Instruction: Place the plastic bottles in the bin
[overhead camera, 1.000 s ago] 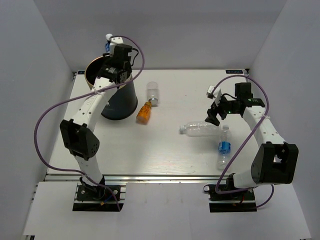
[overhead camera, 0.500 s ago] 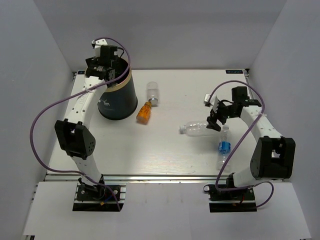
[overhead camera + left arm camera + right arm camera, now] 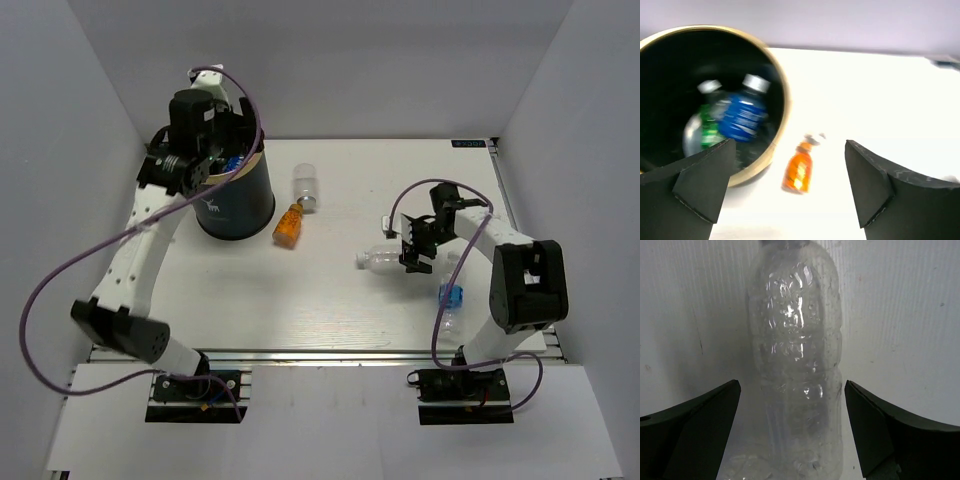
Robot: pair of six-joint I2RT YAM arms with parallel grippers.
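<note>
The dark bin (image 3: 240, 200) with its gold rim (image 3: 782, 95) stands at the back left. Inside it lie a blue-labelled bottle (image 3: 742, 114) and a green bottle (image 3: 709, 131). My left gripper (image 3: 222, 158) hangs open and empty above the bin's mouth. On the table right of the bin are an orange bottle (image 3: 288, 226) and a clear bottle (image 3: 305, 186). A plain clear bottle (image 3: 795, 365) lies on its side, and my right gripper (image 3: 409, 255) stands open astride its lower part, jaws apart from it. A blue-labelled bottle (image 3: 449, 296) lies near the right arm.
White walls close the table at the back and both sides. A purple cable (image 3: 60, 270) loops off the left arm, and another (image 3: 440, 320) off the right arm. The metal rail (image 3: 320, 352) marks the near edge.
My left gripper opened over the bin and the blue-labelled bottle it held now lies inside. The right gripper moved left and down to straddle the plain clear bottle.
</note>
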